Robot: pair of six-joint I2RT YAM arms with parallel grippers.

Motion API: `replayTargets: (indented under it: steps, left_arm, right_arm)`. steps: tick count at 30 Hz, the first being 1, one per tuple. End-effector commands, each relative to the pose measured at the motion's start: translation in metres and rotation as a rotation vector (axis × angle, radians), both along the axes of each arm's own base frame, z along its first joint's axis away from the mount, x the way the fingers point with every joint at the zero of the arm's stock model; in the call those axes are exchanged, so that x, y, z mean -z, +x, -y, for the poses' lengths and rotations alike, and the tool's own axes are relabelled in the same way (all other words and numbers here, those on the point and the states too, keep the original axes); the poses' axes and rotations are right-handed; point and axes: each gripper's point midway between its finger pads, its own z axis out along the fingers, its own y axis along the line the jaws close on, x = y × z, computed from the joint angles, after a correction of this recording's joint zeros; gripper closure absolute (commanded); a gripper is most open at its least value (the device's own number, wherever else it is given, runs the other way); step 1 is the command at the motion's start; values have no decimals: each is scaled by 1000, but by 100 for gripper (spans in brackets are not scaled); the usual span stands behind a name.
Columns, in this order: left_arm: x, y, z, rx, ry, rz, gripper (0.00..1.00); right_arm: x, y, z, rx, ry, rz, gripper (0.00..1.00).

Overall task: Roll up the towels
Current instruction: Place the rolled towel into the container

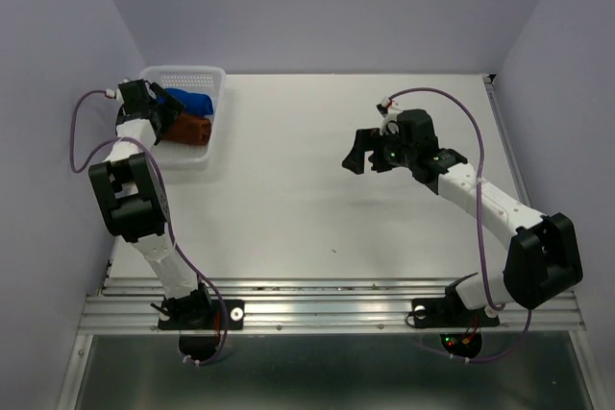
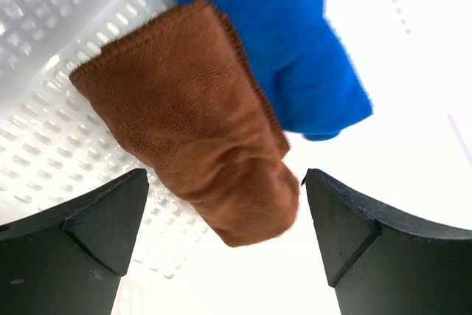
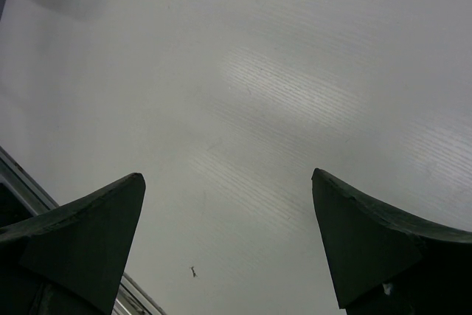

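Looking basically done imo: the rust-brown towel point(image 2: 192, 123) and blue towel point(image 2: 295, 42) are sitting rolled up, touching, in the white perforated basket point(image 1: 183, 71) at the bench's point(image 1: 317, 199) far left, left jaws hanging released just over the brown one, right jaws gaping empty further right.

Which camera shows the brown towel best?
The left wrist view: the brown towel lies mid-frame, in the basket beside the blue towel. The top view shows a small brown patch; the right wrist view, none.
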Motion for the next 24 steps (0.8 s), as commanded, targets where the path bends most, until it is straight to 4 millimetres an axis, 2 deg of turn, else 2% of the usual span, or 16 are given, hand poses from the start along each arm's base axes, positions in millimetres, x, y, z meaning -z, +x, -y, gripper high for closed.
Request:
replayTargets:
  steps: [1, 5, 7, 10, 11, 12, 14, 15, 17, 18, 21, 24]
  left_arm:
    - [-74, 2, -16, -46, 63, 106, 1]
    - [-81, -2, -17, -43, 78, 70, 1]
    - [-90, -3, -13, -26, 70, 87, 1]
    - [-120, -11, -9, -26, 84, 128, 1]
    - [-129, -16, -4, -24, 94, 136, 1]
    - [-150, -28, -3, -45, 120, 168, 1]
    - [-166, -44, 6, -38, 126, 191, 1]
    - [-178, -61, 15, -35, 124, 216, 1]
    - [-182, -78, 26, -34, 118, 230, 1]
    - [-185, -93, 41, -11, 119, 243, 1]
    - [-186, -122, 58, -4, 143, 244, 1]
    - [-191, -144, 82, 46, 118, 283, 1]
  right_arm:
    - [-35, 10, -6, -18, 45, 95, 0]
    - [-37, 7, -6, -26, 52, 97, 0]
    - [-39, 8, -5, -10, 56, 98, 0]
    - [-47, 17, 5, 96, 60, 104, 0]
    - [-53, 22, 15, 165, 49, 125, 0]
    - [-54, 24, 20, 212, 57, 117, 0]
    - [-55, 26, 32, 293, 54, 120, 0]
    - [-55, 27, 43, 366, 50, 119, 0]
    - [-55, 28, 58, 461, 42, 119, 0]
    - [-54, 28, 66, 508, 31, 121, 0]
    - [-53, 17, 88, 603, 1, 118, 0]
    - [-53, 1, 100, 632, 0, 116, 0]
